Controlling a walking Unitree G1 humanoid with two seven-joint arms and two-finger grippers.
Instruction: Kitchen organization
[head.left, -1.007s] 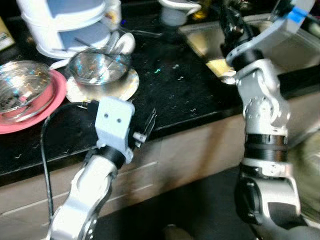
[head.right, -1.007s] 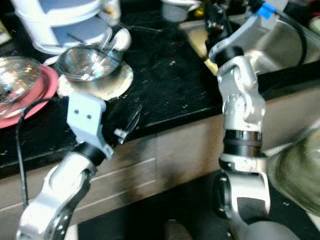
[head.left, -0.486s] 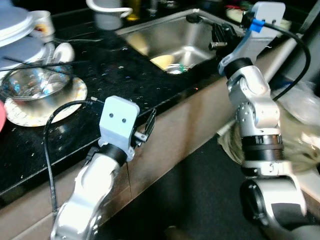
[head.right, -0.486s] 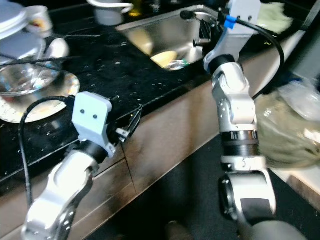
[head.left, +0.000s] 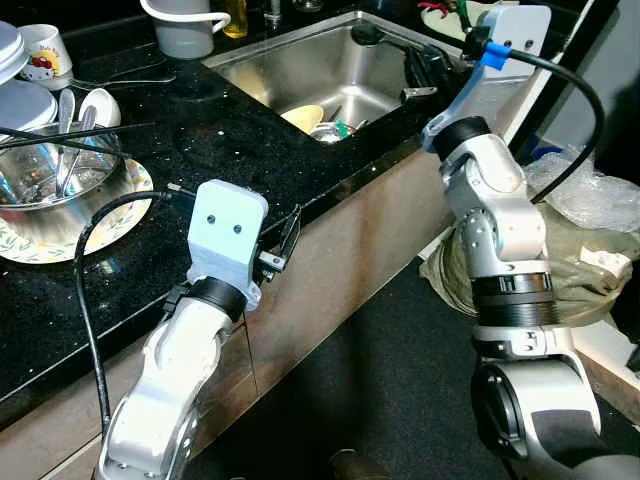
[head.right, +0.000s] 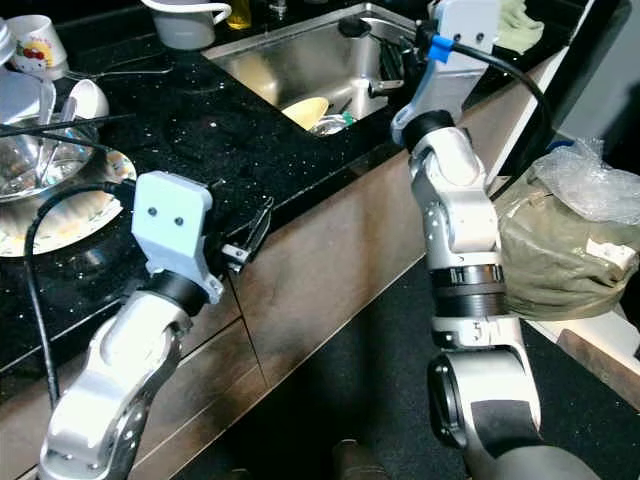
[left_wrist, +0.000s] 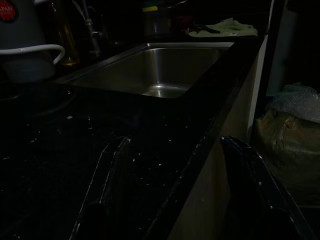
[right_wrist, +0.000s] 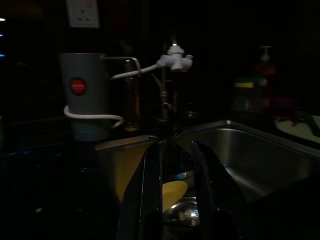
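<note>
Two grippers poised over the black counter

Nearest, the left gripper (head.left: 290, 232) hung at the countertop's (head.left: 230, 140) front edge, fingers spread wide, holding nothing. Beyond it, the right gripper (right_wrist: 172, 165) hovered above the steel sink (head.left: 300, 70), fingers a narrow gap apart, holding a black utensil. Yellow dishware (head.left: 302, 118) lay in the basin. A steel bowl (head.left: 45, 175) sat on a patterned plate (head.left: 40, 240), far left.
</note>
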